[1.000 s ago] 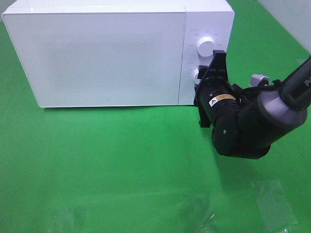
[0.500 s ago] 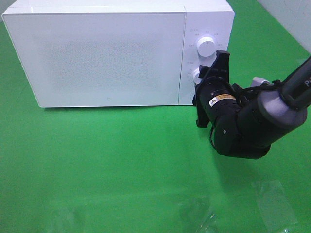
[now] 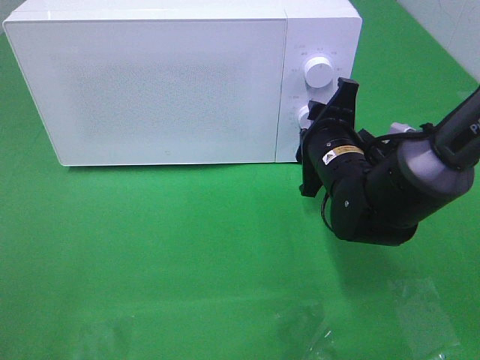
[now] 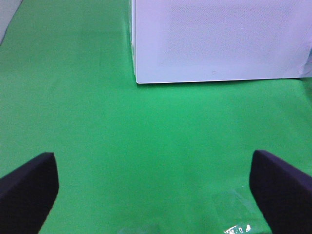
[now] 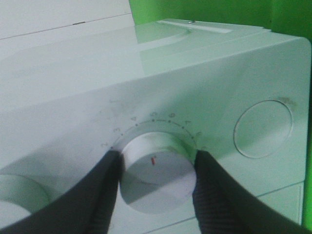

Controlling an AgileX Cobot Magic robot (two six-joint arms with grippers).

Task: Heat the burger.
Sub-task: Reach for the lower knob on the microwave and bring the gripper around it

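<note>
The burger is out of view. The white microwave (image 3: 165,82) stands at the back with its door shut. My right gripper (image 3: 313,120) reaches to the control panel and is shut on the lower knob (image 5: 157,170). One dark finger (image 5: 100,192) presses each side of that dial, whose red mark sits near its middle. The upper knob (image 3: 319,71) is free. My left gripper (image 4: 156,195) hovers over the green cloth in front of the microwave's left corner (image 4: 139,78), wide open with nothing between its fingers.
The green cloth (image 3: 187,247) covers the whole table. Clear plastic scraps (image 3: 421,309) lie near the front edge. A round flat button (image 5: 263,129) sits beside the gripped knob. The right arm's bulky wrist (image 3: 375,187) hangs in front of the panel.
My right gripper has rolled slightly clockwise around the lower knob, its upper finger shifting right. The left gripper's opening is unchanged.
</note>
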